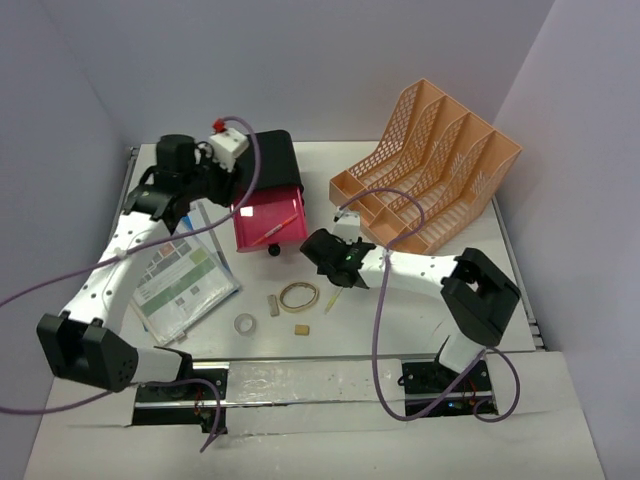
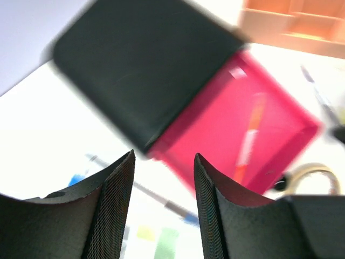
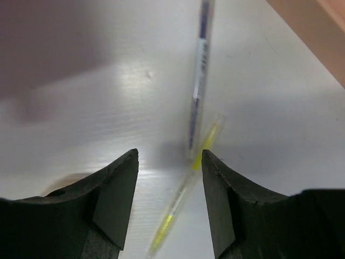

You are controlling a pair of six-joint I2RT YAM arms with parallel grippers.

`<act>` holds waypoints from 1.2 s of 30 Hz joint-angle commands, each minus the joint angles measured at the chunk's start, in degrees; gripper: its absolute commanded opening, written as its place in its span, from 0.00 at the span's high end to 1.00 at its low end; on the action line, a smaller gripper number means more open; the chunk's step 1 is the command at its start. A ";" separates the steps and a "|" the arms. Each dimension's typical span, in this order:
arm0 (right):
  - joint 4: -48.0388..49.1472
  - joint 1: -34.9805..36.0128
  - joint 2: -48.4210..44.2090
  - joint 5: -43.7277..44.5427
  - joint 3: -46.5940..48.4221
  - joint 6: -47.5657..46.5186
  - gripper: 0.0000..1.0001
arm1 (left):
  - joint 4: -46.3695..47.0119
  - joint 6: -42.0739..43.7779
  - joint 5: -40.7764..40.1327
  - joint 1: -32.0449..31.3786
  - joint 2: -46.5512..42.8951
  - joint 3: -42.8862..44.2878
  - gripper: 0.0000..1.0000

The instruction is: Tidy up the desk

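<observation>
The white desk holds scattered stationery. My left gripper is open and empty. It hovers at the left edge of the black drawer box. The box's pink drawer is pulled open, with an orange pen inside. In the left wrist view my gripper faces the drawer and the pen. My right gripper is open and empty, low over the desk. In the right wrist view my gripper has a yellow pen and a blue pen lying just ahead of it.
A peach mesh file rack stands at the back right. Two tape rolls, an eraser and a small stick lie in the front middle. A pen lies on the papers.
</observation>
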 commanded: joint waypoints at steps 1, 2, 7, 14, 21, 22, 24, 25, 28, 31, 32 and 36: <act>-7.45 -0.19 1.18 0.64 1.24 4.14 0.43 | 1.33 -0.67 2.07 8.04 -5.54 -3.85 0.45; -7.33 -0.07 1.12 0.16 0.27 4.76 0.43 | 1.70 -0.52 2.37 10.53 -6.73 -5.28 0.44; -5.43 0.30 1.06 -2.61 -3.18 6.07 0.48 | 3.82 0.78 4.00 15.82 -11.23 -12.20 0.43; -3.99 0.77 3.89 -5.95 -3.79 6.04 0.55 | 4.51 1.26 4.64 18.45 -11.87 -15.02 0.43; -4.68 1.63 2.06 -6.20 -8.07 8.46 0.68 | 4.54 1.46 5.64 19.31 -12.22 -15.17 0.43; -4.58 1.70 1.19 -6.32 -8.70 8.77 0.69 | 4.54 1.47 5.67 19.39 -12.28 -15.19 0.43; -4.62 1.78 0.32 -6.43 -9.58 9.04 0.72 | 4.51 1.43 5.75 19.46 -12.28 -15.23 0.43; -4.78 1.83 -0.38 -6.47 -10.00 9.17 0.74 | 4.46 1.38 5.88 19.52 -12.24 -15.27 0.43; -5.86 1.83 -1.32 -6.13 -10.92 9.68 0.79 | 4.45 1.33 6.07 19.60 -12.40 -15.37 0.43; -6.57 1.92 -2.76 -5.69 -12.05 10.38 0.88 | 4.45 1.20 6.20 19.69 -12.69 -15.46 0.43; -6.53 1.92 -3.50 -5.63 -12.33 10.45 0.92 | 4.45 1.20 6.22 19.71 -12.75 -15.46 0.43; -6.67 1.92 -7.66 -4.65 -13.32 10.53 1.00 | 4.79 0.95 6.76 19.78 -12.52 -15.71 0.43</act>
